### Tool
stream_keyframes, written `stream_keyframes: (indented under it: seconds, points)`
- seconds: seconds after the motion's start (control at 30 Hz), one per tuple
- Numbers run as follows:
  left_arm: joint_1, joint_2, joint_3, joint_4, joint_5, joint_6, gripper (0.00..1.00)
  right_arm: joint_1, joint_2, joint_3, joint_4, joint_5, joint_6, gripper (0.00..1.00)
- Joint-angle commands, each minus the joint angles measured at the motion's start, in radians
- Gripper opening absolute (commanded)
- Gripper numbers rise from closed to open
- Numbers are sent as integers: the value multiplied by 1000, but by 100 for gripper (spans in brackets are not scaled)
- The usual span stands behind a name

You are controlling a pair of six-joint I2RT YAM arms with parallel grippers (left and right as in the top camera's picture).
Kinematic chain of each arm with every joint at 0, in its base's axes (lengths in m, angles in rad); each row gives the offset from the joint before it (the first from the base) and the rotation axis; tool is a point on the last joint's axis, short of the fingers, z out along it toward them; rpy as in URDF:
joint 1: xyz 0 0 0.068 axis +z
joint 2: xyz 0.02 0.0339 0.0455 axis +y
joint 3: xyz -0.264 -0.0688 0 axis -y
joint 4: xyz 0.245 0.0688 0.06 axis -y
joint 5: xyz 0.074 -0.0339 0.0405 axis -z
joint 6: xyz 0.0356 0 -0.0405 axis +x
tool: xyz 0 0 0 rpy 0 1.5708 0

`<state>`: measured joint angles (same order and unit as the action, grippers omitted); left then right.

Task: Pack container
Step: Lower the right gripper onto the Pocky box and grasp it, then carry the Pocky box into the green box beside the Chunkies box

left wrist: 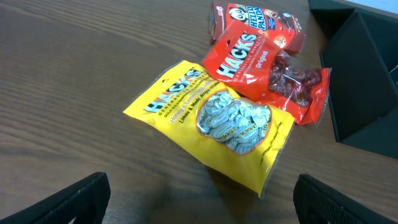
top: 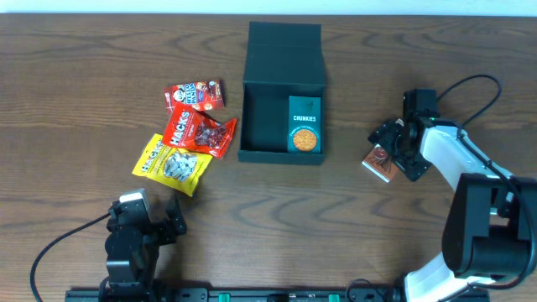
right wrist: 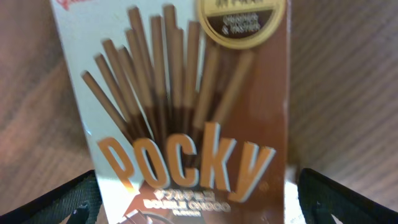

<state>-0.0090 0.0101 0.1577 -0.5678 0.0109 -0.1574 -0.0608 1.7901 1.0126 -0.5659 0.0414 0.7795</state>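
The container [top: 283, 149] is a dark teal square box, its flap lid [top: 285, 50] open toward the back. A small teal Chunkies carton [top: 304, 124] lies inside at the right. My right gripper [top: 388, 151] is open just over a Pocky box [top: 379, 164] to the right of the container. In the right wrist view the Pocky box [right wrist: 186, 112] fills the space between the spread fingers [right wrist: 348, 199]. My left gripper [top: 168, 216] is open near the front edge, with nothing between its fingers [left wrist: 68, 202]. It sits just short of the yellow Hacks bag [left wrist: 217, 121].
Left of the container lie a yellow Hacks bag [top: 172, 164], a red Hacks bag [top: 200, 132] and a red Hello Panda pack [top: 195, 94], partly overlapping. The left wrist view shows the red bag [left wrist: 267, 68], the Panda pack [left wrist: 258, 22] and the container's wall [left wrist: 360, 81].
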Motion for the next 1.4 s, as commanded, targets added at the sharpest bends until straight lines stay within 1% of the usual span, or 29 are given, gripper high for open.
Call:
stream_keyframes:
  seconds: [0.0, 0.17, 0.23, 0.3, 0.37, 0.63, 0.77, 0.87, 1.0, 1.07, 1.17, 1.37]
  points:
    - [-4, -6, -8, 0, -21, 8, 95, -5, -21, -16, 15, 27, -11, 99]
    - [-4, -6, -8, 0, -21, 8, 95, -5, -21, -28, 37, 34, -11, 98]
    - [-4, -6, -8, 0, -21, 8, 95, -5, -21, -29, 41, 34, -18, 94]
    - [-4, -6, -8, 0, -21, 8, 95, -5, -21, -29, 41, 33, -18, 86]
    - [-4, -6, -8, 0, -21, 8, 95, -5, -21, -29, 41, 33, -18, 80]
    - [-4, -6, -8, 0, -21, 8, 95, -5, -21, -28, 55, -10, -19, 79]
    - [-4, -6, -8, 0, -21, 8, 95, -5, -21, -9, 85, -100, -79, 76]
    - [-4, -6, -8, 0, -21, 8, 95, -5, -21, 37, 79, -154, -117, 76]
    - [-4, -6, -8, 0, -21, 8, 95, 3, -21, 119, 66, -246, -152, 70]
    - [-4, -6, -8, 0, -21, 8, 95, 21, -21, 174, 50, -265, -160, 69]
    - [-4, -6, -8, 0, -21, 8, 95, 66, -21, 264, 35, -294, -195, 69]
    - [-4, -6, -8, 0, -21, 8, 95, 213, -21, 437, 36, -281, -221, 73]
